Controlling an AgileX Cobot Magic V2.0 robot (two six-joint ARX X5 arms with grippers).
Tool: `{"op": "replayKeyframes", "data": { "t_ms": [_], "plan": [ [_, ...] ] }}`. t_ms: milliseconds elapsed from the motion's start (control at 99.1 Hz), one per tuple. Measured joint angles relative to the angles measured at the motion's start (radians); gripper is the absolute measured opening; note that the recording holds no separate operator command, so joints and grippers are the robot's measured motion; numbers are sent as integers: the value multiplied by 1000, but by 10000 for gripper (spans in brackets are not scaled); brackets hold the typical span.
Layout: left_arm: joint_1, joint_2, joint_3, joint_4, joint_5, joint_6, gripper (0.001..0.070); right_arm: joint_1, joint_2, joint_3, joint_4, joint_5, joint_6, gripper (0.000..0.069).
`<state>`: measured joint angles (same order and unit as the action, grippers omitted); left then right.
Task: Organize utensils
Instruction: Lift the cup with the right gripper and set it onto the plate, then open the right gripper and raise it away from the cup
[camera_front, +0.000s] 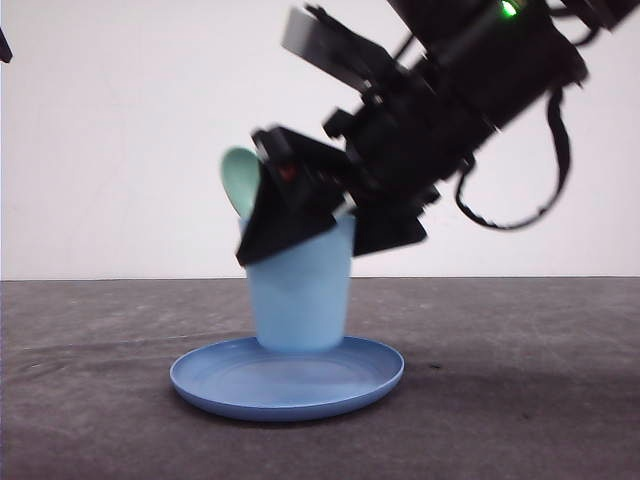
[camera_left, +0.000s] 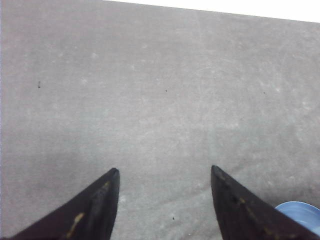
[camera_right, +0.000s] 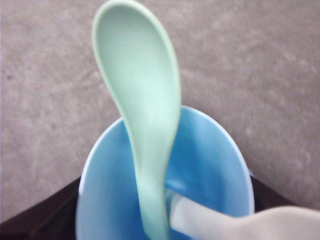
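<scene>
Front view: right arm comes in from upper right, angled down-left, its right tool (camera_front: 300, 215) sitting at the rim of the light blue cup (camera_front: 300, 300). Black fingers (camera_front: 275, 215) straddle the cup mouth, one in front of the rim, another dark part on the far right side. Cup is held slightly tilted just above the blue round plate (camera_front: 288, 380) on the grey worktop (camera_front: 520, 400). Mint-green spoon (camera_front: 240, 180) stands in the cup, oval bowl up, poking above the rim just left of the tool.

Right wrist view: spoon (camera_right: 142, 125) leans handle-down inside the cup (camera_right: 210, 165), bowl out past the rim. White fork (camera_right: 225, 220), blurred, lies with its handle over the near rim, running down into the cup beside the spoon handle. Can't tell if the tool grips it or how wide the jaws stand.

Left wrist view: left tool (camera_left: 165, 172) hovers over bare worktop (camera_left: 160, 90), fingers (camera_left: 100, 205) spread wide, nothing between them; plate edge (camera_left: 300, 210) by one fingertip.
</scene>
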<state>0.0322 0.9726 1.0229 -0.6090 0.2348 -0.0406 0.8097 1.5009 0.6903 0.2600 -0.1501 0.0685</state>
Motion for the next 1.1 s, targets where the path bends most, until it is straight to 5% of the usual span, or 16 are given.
{"op": "replayKeyframes", "data": {
  "t_ms": [908,1100],
  "plan": [
    [0,0,0,-1,0,0,347,2,74,-14,87,-5,35,469],
    [0,0,0,-1,0,0,347,2,74,-14,87,-5,36,580]
  ]
}}
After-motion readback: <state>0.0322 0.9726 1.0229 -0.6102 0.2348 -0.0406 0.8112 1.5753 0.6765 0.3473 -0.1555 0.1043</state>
